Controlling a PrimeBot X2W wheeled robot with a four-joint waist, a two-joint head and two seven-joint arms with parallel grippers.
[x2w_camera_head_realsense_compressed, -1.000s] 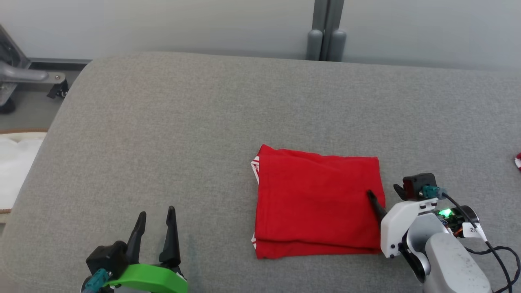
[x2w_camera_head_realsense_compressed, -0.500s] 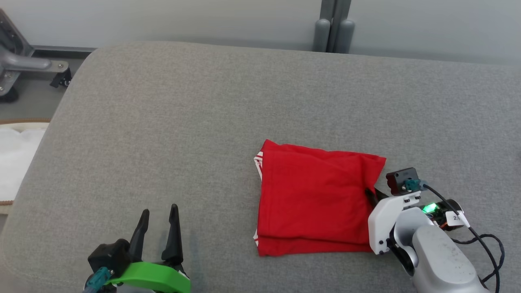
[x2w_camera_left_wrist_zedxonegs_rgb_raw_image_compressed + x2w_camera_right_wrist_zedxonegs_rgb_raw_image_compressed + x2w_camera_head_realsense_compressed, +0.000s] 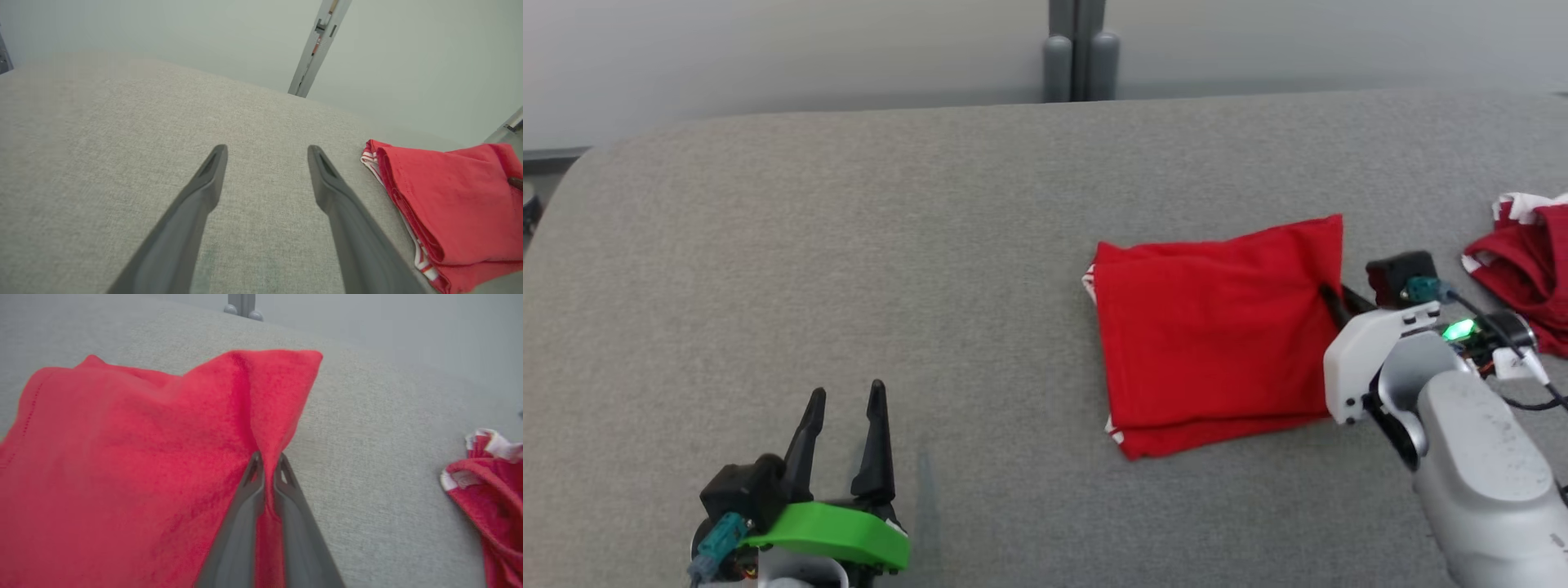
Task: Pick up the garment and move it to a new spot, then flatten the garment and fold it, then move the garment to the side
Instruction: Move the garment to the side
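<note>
Head view, starting at the folded red garment (image 3: 1213, 327): lying as a rough rectangle on the grey cushion (image 3: 849, 245), right of centre, with white trim peeking out at its left edge and near-left corner. Being pinched at its right edge by the right gripper (image 3: 1331, 296), reaching in from the lower right on a pale forearm (image 3: 1474, 457) angling up and to the left, with a green light glowing on the wrist.

Looking along that gripper in the right wrist view: pressing both dark fingers (image 3: 249, 506) together on a ridge of red cloth, holding the fabric up in a peaked crease just above the fingertips.

Sitting at the lower left of the head view, well apart from the garment: the left gripper (image 3: 845, 400), pointing up the view, standing spread over bare cushion and gripping nothing.

Counting: two grippers, two fingers on each. Two red garments, the second garment (image 3: 1523, 269) lying crumpled at the right edge beyond the right wrist, showing white trim and touching neither gripper. Two grey posts (image 3: 1081, 57), standing behind the cushion against the pale wall (image 3: 768, 57).
</note>
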